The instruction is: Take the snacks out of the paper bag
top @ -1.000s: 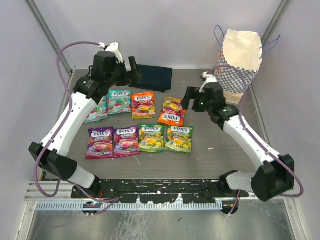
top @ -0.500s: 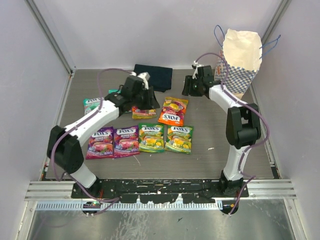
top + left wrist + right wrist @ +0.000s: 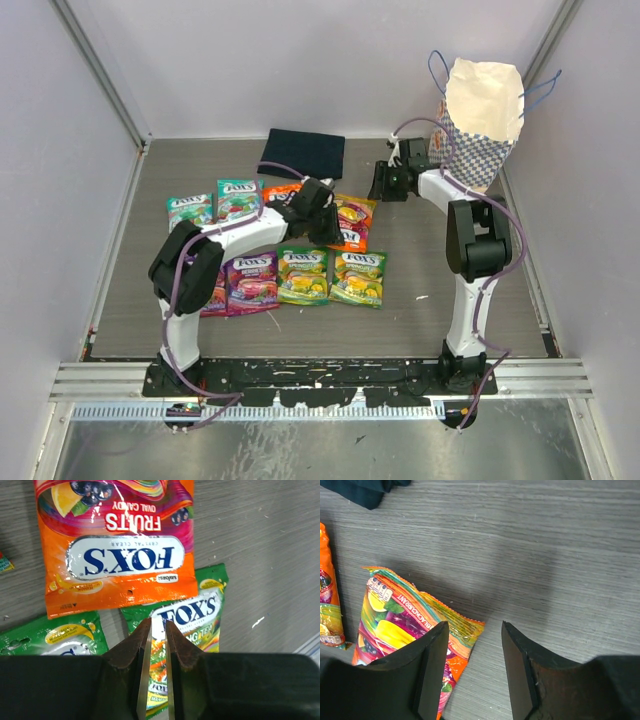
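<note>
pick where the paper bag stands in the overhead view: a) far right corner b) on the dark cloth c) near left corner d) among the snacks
a, the paper bag stands upright in the far right corner of the table, apart from the snacks and the dark cloth

The top view looks down from above and behind the arm bases [image 3: 175, 372] onto the whole counter [image 3: 410, 250]. The left wrist view hangs close over an orange pouch [image 3: 117, 545], the right wrist view close over the same pouch [image 3: 395, 622], which also shows from above.
</note>
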Controlling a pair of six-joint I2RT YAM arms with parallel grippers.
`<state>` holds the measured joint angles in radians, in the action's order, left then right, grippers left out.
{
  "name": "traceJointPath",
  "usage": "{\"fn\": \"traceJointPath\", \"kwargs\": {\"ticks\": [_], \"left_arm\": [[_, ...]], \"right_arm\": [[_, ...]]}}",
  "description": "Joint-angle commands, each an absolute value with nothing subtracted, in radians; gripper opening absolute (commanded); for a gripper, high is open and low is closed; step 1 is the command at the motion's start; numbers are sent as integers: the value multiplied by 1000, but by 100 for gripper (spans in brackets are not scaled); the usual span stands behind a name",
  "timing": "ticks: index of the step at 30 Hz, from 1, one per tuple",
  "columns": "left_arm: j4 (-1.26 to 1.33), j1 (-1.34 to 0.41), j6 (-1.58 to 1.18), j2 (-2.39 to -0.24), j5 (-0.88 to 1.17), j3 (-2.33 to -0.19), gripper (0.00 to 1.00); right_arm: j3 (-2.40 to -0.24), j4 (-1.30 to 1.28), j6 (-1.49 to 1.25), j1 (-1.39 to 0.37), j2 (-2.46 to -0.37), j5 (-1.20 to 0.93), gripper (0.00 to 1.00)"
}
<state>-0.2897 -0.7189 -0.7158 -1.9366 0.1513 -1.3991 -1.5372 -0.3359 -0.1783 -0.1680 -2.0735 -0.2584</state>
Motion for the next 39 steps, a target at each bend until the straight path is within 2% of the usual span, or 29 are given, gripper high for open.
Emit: {"fn": "traceJointPath", "kwargs": {"ticks": [1, 7, 9, 12, 14, 16, 21, 28, 37, 39], "left_arm": [[-235, -714, -734, -1954, 115, -1467, 18], [-259, -713, -719, -2010, 87, -1483, 17], [-258, -711, -719, -2022, 86, -1481, 17], [-253, -711, -718, -2038, 77, -1479, 17], [-257, -706, -717, -2056, 78, -1483, 17], [-260, -702, -714, -2074, 77, -1483, 16], [-272, -674, -698, -2108, 76, -1513, 16], [-362, -627, -654, -2201, 65, -1667, 16], [-486, -615, -621, -2408, 89, -2011, 17], [-510, -614, -619, -2449, 90, -2083, 17]], "right_arm": [[-1517, -259, -213, -161, -2081, -339, 52], [-1460, -192, -255, -160, -2093, -395, 49], [-1448, -177, -264, -161, -2095, -422, 45], [-1437, -164, -278, -160, -2094, -442, 32], [-1422, -162, -289, -161, -2085, -443, 12], [-1392, -156, -302, -161, -2056, -437, 1], [-1247, -103, -355, -160, -1881, -339, 1], [-1011, 47, -532, -160, -1663, -244, 1], [-770, 188, -647, -275, -1513, -172, 1], [-710, 247, -692, -301, -1496, -160, 5]]}}
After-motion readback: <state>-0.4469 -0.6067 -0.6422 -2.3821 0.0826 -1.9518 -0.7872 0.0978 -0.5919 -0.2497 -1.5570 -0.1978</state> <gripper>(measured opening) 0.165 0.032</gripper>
